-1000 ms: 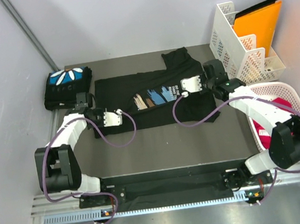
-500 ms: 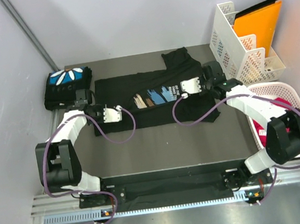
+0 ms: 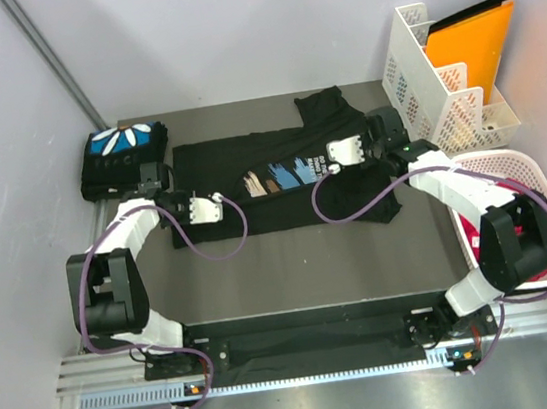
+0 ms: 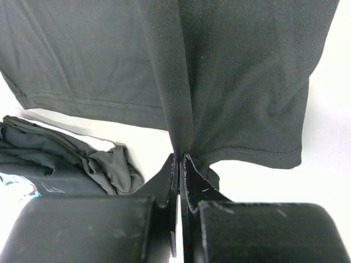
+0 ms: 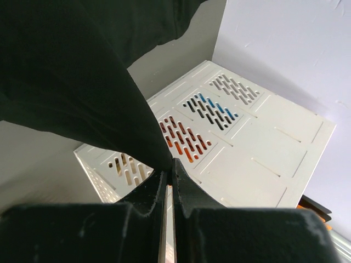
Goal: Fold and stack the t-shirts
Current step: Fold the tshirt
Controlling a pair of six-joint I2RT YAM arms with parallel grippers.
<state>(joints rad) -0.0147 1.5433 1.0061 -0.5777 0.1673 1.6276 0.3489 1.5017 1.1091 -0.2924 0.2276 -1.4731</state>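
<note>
We judge the job about half done. The petal-print t-shirt (image 3: 123,156) sits as a compact folded bundle at the far left corner of the counter (image 3: 311,260). The brush-stroke t-shirt (image 3: 272,190) lies opened out lengthwise across the middle, just beside that bundle, print up, with one sleeve poking toward the far edge. What is left, as we read it, is to bring this second shirt down to a packet of similar size and set it on top of the first. Both hands are at work on it. The left hand (image 4: 179,159) has its jaws pressed together on a pinch of the stitched hem at the shirt's left end. The black cloth rises from the pinch in a narrow pleat, and the folded bundle shows low on the left of that wrist view. The right hand (image 5: 168,174) is likewise clamped tight on black cloth, no gap showing between the jaws, with fabric draping away from the pinch. From the overhead view we take this to be the right end of the same shirt, near the shoulder. Which seam or edge it has is hard to say, since the wrist camera sees only plain dark cloth. Beyond it stand the white slotted organiser (image 3: 433,77) holding an orange folder (image 3: 468,38), and nearer, at the right edge, a basket (image 3: 525,163).
</note>
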